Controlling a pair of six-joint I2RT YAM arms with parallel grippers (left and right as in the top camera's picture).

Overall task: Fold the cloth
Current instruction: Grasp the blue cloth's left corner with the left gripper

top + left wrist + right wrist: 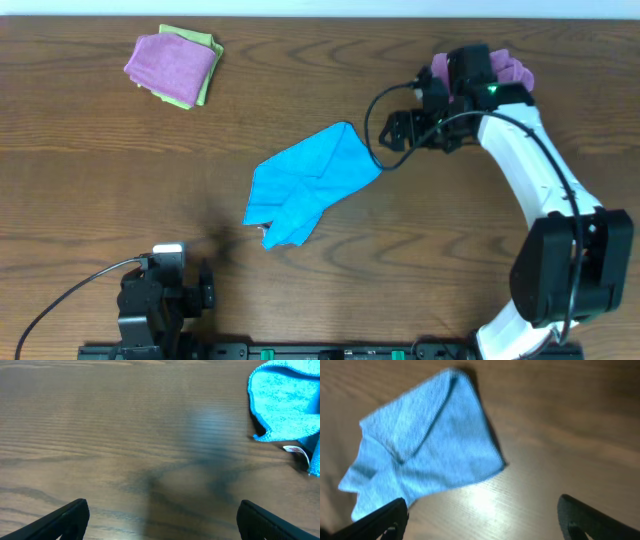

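**Blue cloth lay loose on the desk, both end effectors open**

The cloth (310, 185) lay crumpled near the middle of the wooden desk (90, 180), partly doubled over itself, with one corner pointing toward the far right and a rumpled end toward the near left. Its small white tag (295, 450) showed at that near edge, resting on the wood.

The right end effector (481, 502) hovered just beyond the cloth's far-right corner. Its two fingers were spread wide with nothing between them. From the right wrist view, the cloth (425, 455) filled the left part of the frame, and bare wood lay under the gap between the fingers.

The left end effector (162, 504) sat at the near-left edge of the desk, well apart from the cloth. Its fingers were also wide open and empty, over bare wood. Its wrist view caught only the cloth's (290, 405) edge at the upper right.

In the far-left corner, a purple cloth (170, 62) lay folded on top of a lime-green cloth (207, 80). A second purple cloth (515, 72) showed partly behind the right arm at the far right.
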